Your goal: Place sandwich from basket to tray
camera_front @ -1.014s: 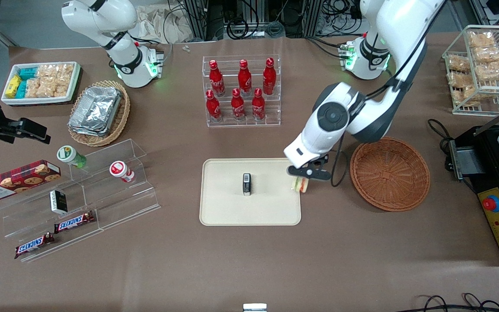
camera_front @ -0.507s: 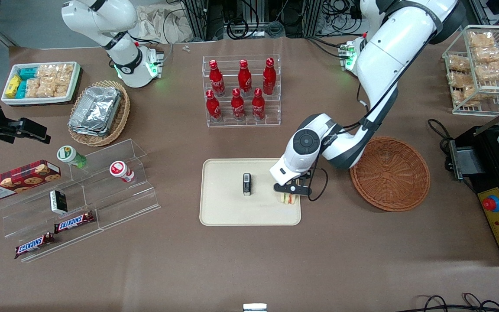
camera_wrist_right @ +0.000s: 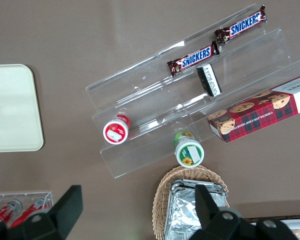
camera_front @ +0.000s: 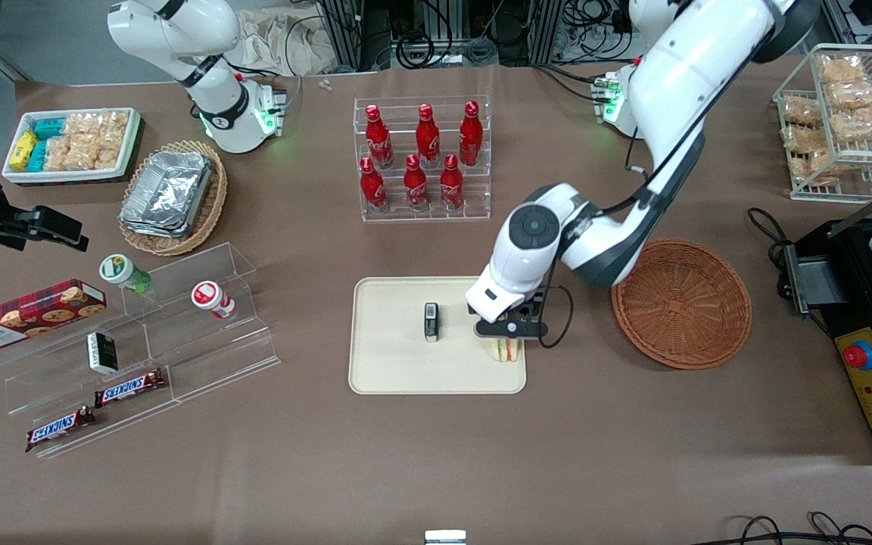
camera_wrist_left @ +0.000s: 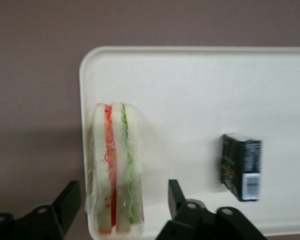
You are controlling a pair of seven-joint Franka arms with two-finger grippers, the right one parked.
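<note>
On the tray [camera_front: 406,371], at the edge nearest the basket [camera_front: 681,303], the sandwich [camera_front: 506,350] stands on its crust side, its pale bread slices upright with a red-orange layer and a green layer between them. In the wrist view the sandwich [camera_wrist_left: 115,170] sits just inside the tray's [camera_wrist_left: 200,85] rounded rim, close to a corner, with the brown desk [camera_wrist_left: 35,75] showing past that rim. The hand [camera_front: 511,331] hangs directly above the sandwich; its two fingers [camera_wrist_left: 70,200] are spread, one on each flat side of the wedge, with a clear gap between each finger and the bread, so nothing is pinched. One finger is over the desk just outside the rim, the other over the tray.

Near the middle of the tray stands a small dark box [camera_front: 431,322] with a white barcode label, well apart from the sandwich. The basket, round and reddish-brown, lies on the desk [camera_front: 436,462] beside the tray toward the working arm's end, with nothing in it. Farther from the front camera than the tray, a clear rack holds red bottles [camera_front: 421,155]. Toward the parked arm's end are a clear stepped stand [camera_front: 179,333] with chocolate bars, small jars and a cookie box, and a lighter wicker basket [camera_front: 215,210] holding foil containers.
</note>
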